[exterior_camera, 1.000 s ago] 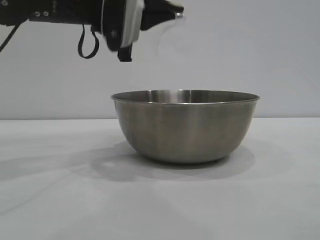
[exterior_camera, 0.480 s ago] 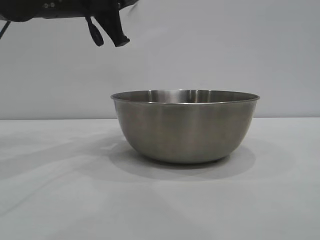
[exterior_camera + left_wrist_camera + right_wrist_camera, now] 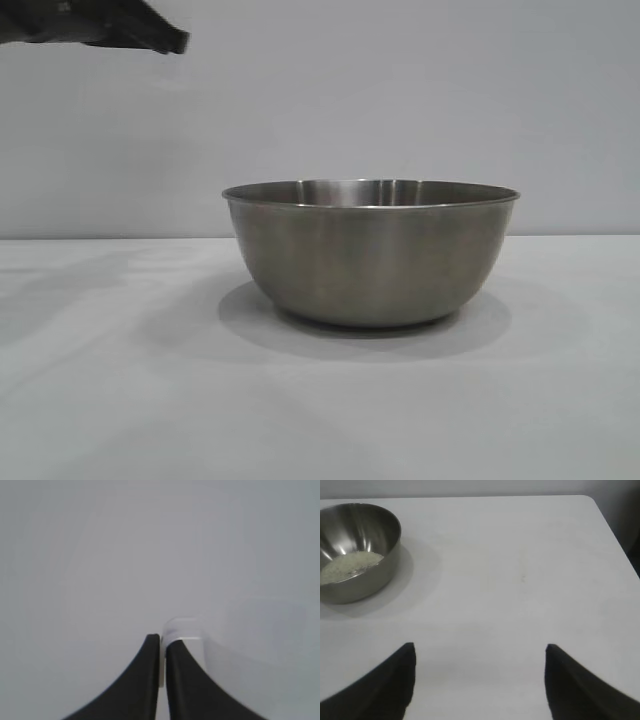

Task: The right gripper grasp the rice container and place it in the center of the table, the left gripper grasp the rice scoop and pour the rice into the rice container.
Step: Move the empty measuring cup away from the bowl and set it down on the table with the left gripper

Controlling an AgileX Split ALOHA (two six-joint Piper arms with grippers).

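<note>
One steel rice container [image 3: 370,255], one clear rice scoop [image 3: 183,639], one heap of rice [image 3: 349,566] and two black grippers make up the scene on a white table [image 3: 120,400].

Starting at the left of the room view, the left gripper [image 3: 160,641] sits high up near the top corner, well to the left of the container and above it. Only a dark tip of that arm shows there, cut off by the frame edge. From its own wrist camera, the two pointed fingers are pressed together, pinching a thin clear edge of the rice scoop between them. The scoop is so transparent against the pale background that its body is only a faint outline; I cannot tell whether anything is in it.

In the middle, the rice container stands upright on the table, alone. From the side its wall hides the contents, but the right wrist camera looks into it and shows the rice lying in the bottom.

On the right, the right gripper [image 3: 480,652] hangs above bare table, its fingers spread wide apart and holding nothing, with the container well away from it.
</note>
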